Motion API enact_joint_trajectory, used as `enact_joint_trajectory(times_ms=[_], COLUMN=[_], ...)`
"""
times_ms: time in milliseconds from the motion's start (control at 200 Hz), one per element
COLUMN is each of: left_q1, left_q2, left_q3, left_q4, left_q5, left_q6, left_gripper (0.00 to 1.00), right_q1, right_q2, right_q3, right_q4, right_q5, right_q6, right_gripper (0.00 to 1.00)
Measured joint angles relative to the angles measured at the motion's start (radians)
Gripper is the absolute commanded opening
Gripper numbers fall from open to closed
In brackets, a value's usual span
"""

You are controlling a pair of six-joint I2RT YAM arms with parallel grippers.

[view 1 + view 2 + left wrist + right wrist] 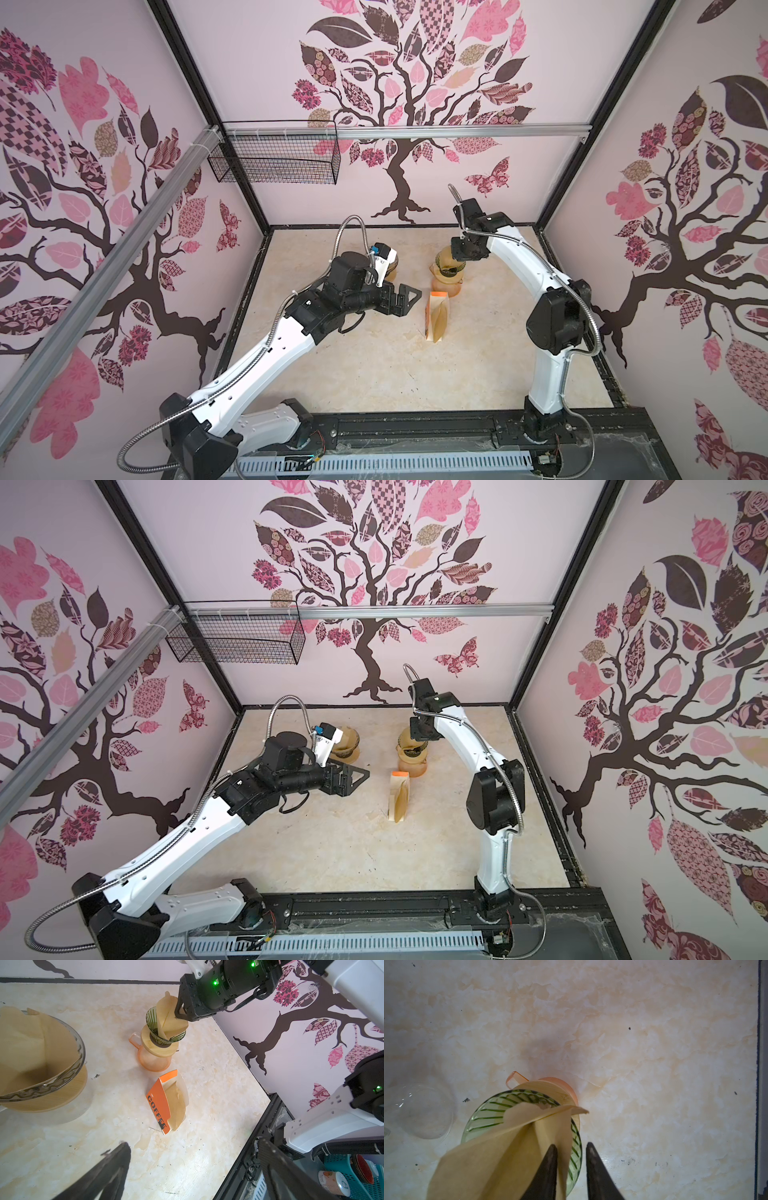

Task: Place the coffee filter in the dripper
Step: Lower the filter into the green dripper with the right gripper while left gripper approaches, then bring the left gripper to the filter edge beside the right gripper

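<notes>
Our right gripper [570, 1146] hangs over the green dripper [483, 1111] with its jaws narrowly parted, the brown coffee filter [500, 1147] standing folded inside that dripper against one finger, while we see the left gripper [193, 1142] spread wide, well apart.

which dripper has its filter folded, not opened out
The green dripper on the orange jug, under the right gripper; the clear dripper has its filter spread open.

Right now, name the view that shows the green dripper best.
The left wrist view: the green dripper shows nearly whole, side-on. The right wrist view has it close but cropped, under the coffee filter; both top views show it tiny.
</notes>
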Motion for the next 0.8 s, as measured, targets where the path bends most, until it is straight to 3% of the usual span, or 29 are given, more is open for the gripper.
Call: enact_joint_trajectory(times_ms=[485, 740, 800], left_q1=[-0.003, -0.014, -0.016], left_q2=[0.061, 0.210, 0.252], left_q3=[0.112, 0.256, 0.286], left_q4=[-0.043, -0.122, -0.134], left_q5=[-0.037, -0.093, -0.106], left_q6=[0.011, 0.030, 0.029], left_gripper=[0.98, 0.95, 0.94], right_q1=[0.000, -0.002, -0.006], right_q2=[-0.041, -0.196, -0.251], right_q3=[-0.074, -0.266, -0.316], right_q4=[0.077, 0.208, 0.246], right_q5=[-0.007, -0.021, -0.026], right_q6=[-0.003, 0.018, 0.031], right_gripper=[0.45, 0.49, 0.54])
